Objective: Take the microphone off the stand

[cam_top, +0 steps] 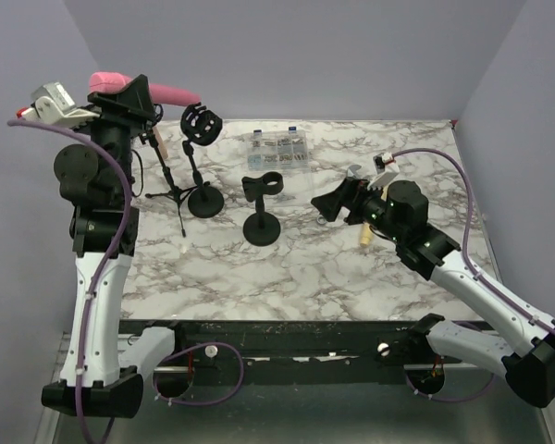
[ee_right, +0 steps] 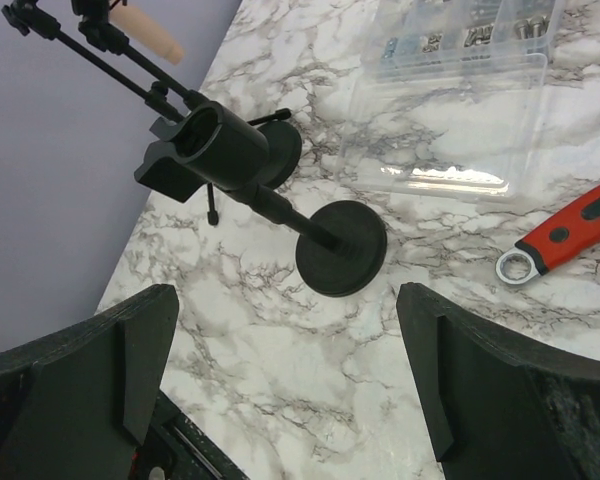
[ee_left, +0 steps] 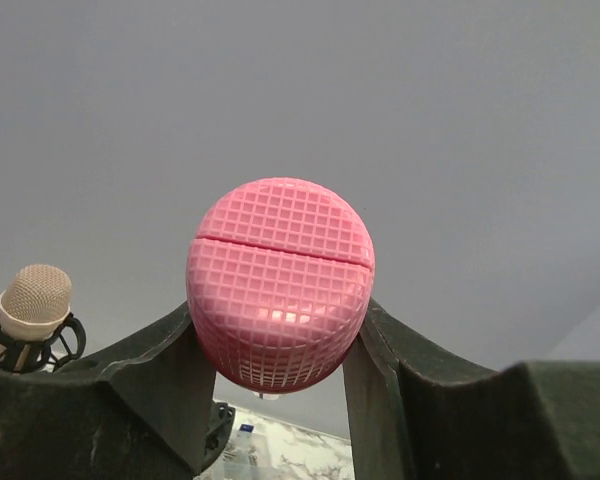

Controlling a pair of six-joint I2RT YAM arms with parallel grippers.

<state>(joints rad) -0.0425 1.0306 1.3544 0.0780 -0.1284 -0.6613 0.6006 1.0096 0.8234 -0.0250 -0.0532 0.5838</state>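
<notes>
Left pincer (cam_top: pixel 137 92): clamped on the pink microphone (ee_left: pixel 280 285), my fingers (ee_left: pixel 155 370) pressing either side of its handle, just below the mesh head.
Microphone: held aloft at the far left, roughly level, high over the marble table (cam_top: pixel 351 268) and well apart from the empty stand (cam_top: pixel 262 199).
Empty stand: upright mid-table, clip vacant. I judge the round cage holder at the back left the mount the task means, so the removal looks done.
Right pincer (cam_top: pixel 331 205): jaws apart, holding nothing, well above the table beside the empty stand, probably waiting there to take the microphone.
Next: likely a handover to the right pincer, away from the tripod stand (cam_top: pixel 171 180).
</notes>
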